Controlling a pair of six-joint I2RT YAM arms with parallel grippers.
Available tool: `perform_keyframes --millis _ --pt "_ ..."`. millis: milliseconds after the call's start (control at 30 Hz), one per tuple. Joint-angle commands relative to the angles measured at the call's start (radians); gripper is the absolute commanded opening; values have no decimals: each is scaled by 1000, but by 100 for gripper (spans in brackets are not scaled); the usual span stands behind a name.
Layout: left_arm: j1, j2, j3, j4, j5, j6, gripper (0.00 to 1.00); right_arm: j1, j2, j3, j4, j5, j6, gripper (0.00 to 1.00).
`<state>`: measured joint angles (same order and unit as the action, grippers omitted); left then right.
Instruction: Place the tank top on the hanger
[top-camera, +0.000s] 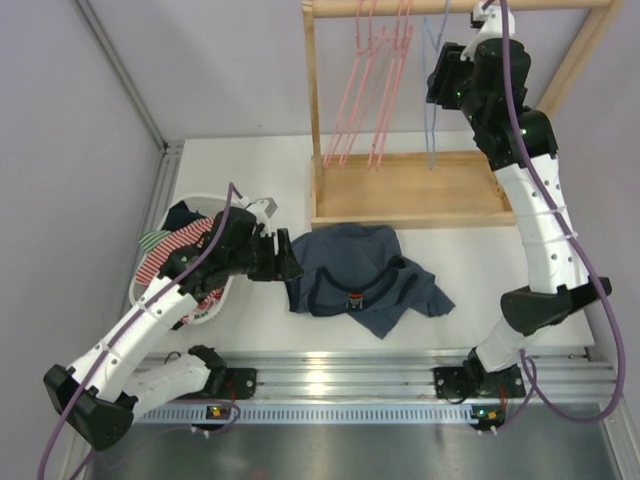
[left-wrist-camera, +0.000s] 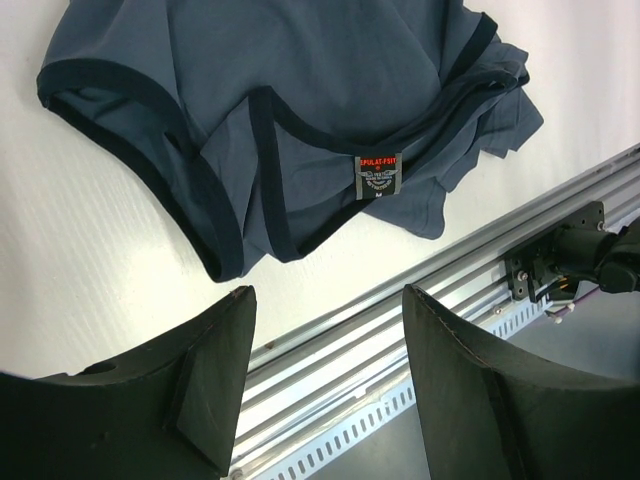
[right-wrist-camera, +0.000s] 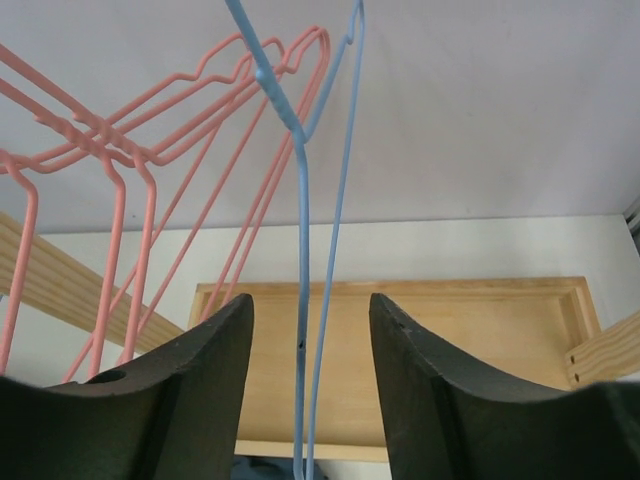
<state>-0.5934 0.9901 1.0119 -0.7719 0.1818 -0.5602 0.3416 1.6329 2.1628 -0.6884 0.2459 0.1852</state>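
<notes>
Top external view, entry one: tank top (top-camera: 360, 275). It lies crumpled on the table (top-camera: 250, 170) between the two arms, in front of the wooden rack (top-camera: 410, 190). It is neither lifted nor hung.

Condition, from the left wrist view: navy body (left-wrist-camera: 300, 80) with darker trim at neck and armholes, folded over itself. The neck label (left-wrist-camera: 378, 178) faces up, so we read the neck opening as lying uppermost.

Entry two: hanger (top-camera: 431, 100), light-blue wire, hanging from the rack's rail beside the pink hangers (top-camera: 370, 90).

Left gripper (top-camera: 288, 264): jaws wide, empty, just beside the shirt's left edge.

Right gripper (top-camera: 442, 85): raised at the rail, jaws apart. The blue wires (right-wrist-camera: 305, 250) run between them, and we see no contact.

Progress: we judge the task barely begun. Neither item is gripped, so taking the hanger and threading the shirt onto it are both left.

Also present: basket (top-camera: 195, 198) holding a striped garment (top-camera: 170, 250), at the left.
</notes>
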Motion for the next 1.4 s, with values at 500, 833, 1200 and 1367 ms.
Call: perform_keyframes --millis 500,833,1200,1367 --pt "3 -7 -2 -17 -21 -13 65 -18 94 150 -57 -34 -24 27" --pt "1 10 -16 -4 -19 -15 64 -26 128 196 -100 -36 -20 3" --pt "3 -21 -59 5 -16 -26 64 -29 65 184 -27 -4 -43 0" --pt "1 -30 -62 6 -18 -24 63 -29 5 154 15 6 -39 0"
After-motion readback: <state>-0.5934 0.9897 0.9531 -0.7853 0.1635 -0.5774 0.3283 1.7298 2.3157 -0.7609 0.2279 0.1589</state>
